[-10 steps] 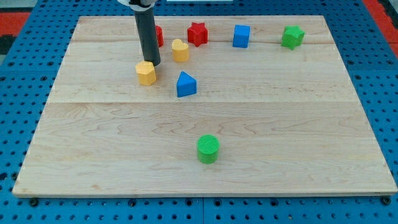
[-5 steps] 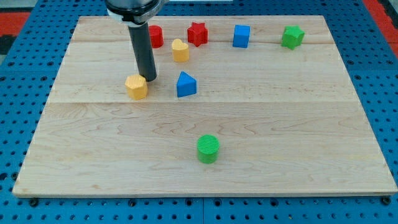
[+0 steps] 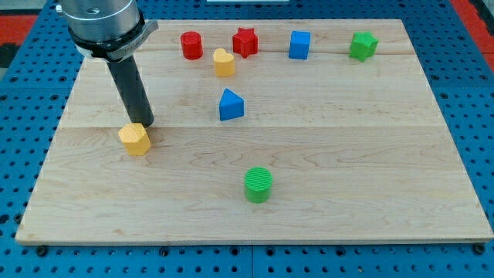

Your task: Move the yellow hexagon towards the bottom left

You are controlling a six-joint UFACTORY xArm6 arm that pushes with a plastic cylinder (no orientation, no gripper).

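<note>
The rod's tip (image 3: 145, 123) is pressing against the far right edge of the yellow hexagon (image 3: 135, 140), touching it from behind; being a plain rod with nothing that opens or closes, it is gripping nothing and is only leaning on the block. The rod is slanting up and to the left toward the arm's grey collar at the far left corner of the scene.

The yellow hexagon is sitting on the left part of the wooden board (image 3: 347, 177), roughly midway between the far and near edges, well apart from every other block.

To its right, near the middle of the board, a blue triangular block (image 3: 231, 105) is standing alone. Farther back, a yellow block with a rounded top (image 3: 224, 62) is lying just near a red cylinder (image 3: 191, 45) on its left and a red star (image 3: 245, 42) on its right. Along the same far row, a blue cube (image 3: 299, 45) is sitting to the right of the star, and a green block of uneven shape (image 3: 362, 45) is resting near the far right corner. A green cylinder (image 3: 258, 184) is standing toward the near side, close to the centre line, well apart from the rest.

The board is lying on a blue perforated surface (image 3: 23, 139).
</note>
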